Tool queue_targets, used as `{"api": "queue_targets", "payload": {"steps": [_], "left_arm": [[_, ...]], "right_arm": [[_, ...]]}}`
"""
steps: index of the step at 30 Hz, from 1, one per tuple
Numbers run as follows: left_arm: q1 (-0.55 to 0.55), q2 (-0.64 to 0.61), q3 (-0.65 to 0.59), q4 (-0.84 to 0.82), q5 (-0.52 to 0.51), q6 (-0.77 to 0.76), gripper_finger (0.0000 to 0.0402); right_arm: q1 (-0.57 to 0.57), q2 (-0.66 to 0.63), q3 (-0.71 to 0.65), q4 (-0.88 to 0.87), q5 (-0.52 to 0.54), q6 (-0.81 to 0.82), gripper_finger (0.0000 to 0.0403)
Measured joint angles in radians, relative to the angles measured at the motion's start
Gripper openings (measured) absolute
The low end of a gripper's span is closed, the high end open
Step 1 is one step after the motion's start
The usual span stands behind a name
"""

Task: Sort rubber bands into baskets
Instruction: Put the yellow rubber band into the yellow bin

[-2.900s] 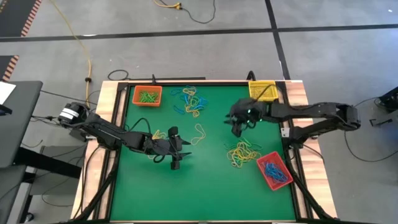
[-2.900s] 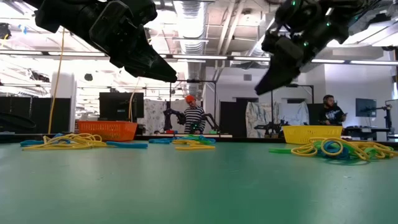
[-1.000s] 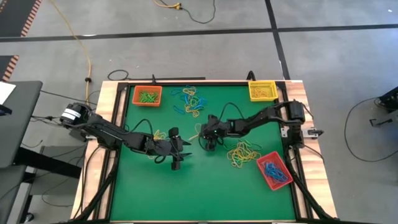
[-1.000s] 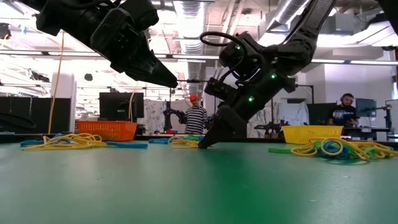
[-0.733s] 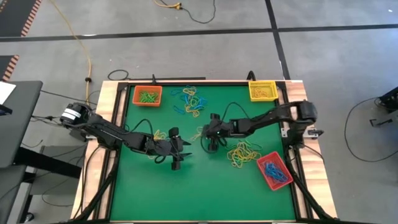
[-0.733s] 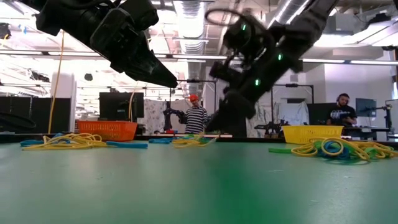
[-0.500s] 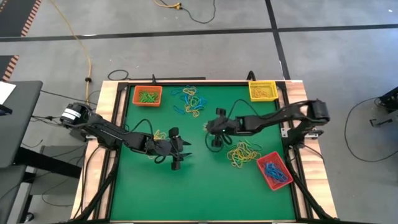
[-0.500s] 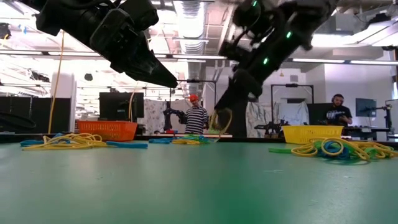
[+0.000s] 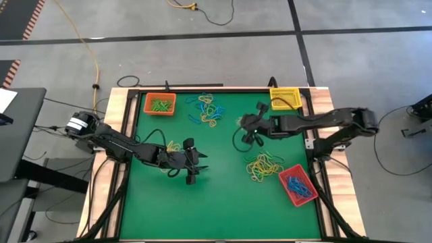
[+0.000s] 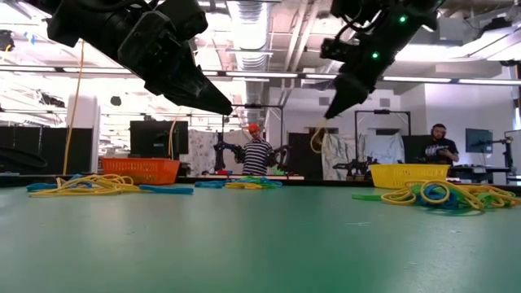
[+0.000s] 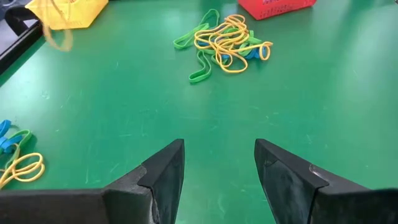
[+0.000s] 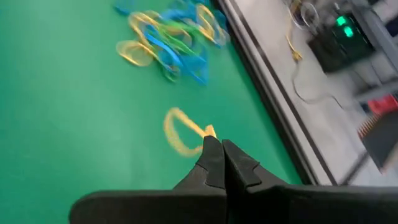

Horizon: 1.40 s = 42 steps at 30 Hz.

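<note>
Right gripper is pinching a thin yellow rubber band loop between closed fingers, holding it in the air over the green table mat, partway between the mixed pile of yellow, blue and green bands and the shallow yellow plastic basket. Left gripper is hovering with fingers spread and nothing between them, near the mat's left-centre; the orange basket and red basket are sitting at opposite corners.

A yellow floor cable trails beside the green table (people stand behind).
</note>
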Motion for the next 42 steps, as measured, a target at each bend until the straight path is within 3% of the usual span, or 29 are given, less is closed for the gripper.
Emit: {"api": "queue_targets", "payload": {"steps": [11, 19, 30, 36, 42], "left_arm": [[0.0, 0.0, 0.0, 0.0, 0.0, -0.002, 0.0185], [0.0, 0.0, 0.0, 0.0, 0.0, -0.002, 0.0185], [0.0, 0.0, 0.0, 0.0, 0.0, -0.002, 0.0185], [0.0, 0.0, 0.0, 0.0, 0.0, -0.002, 0.0185], [0.0, 0.0, 0.0, 0.0, 0.0, -0.003, 0.0185]], "right_arm": [[-0.208, -0.11, 0.0, -0.245, 0.017, 0.073, 0.0011], [-0.392, -0.123, 0.0, -0.36, 0.037, 0.072, 0.0011], [-0.611, -0.121, 0.0, -0.365, 0.033, 0.03, 0.0013], [-0.708, -0.12, -0.015, -0.33, -0.08, 0.027, 0.0014], [-0.764, -0.085, -0.068, -0.247, -0.126, 0.007, 0.0015]]}}
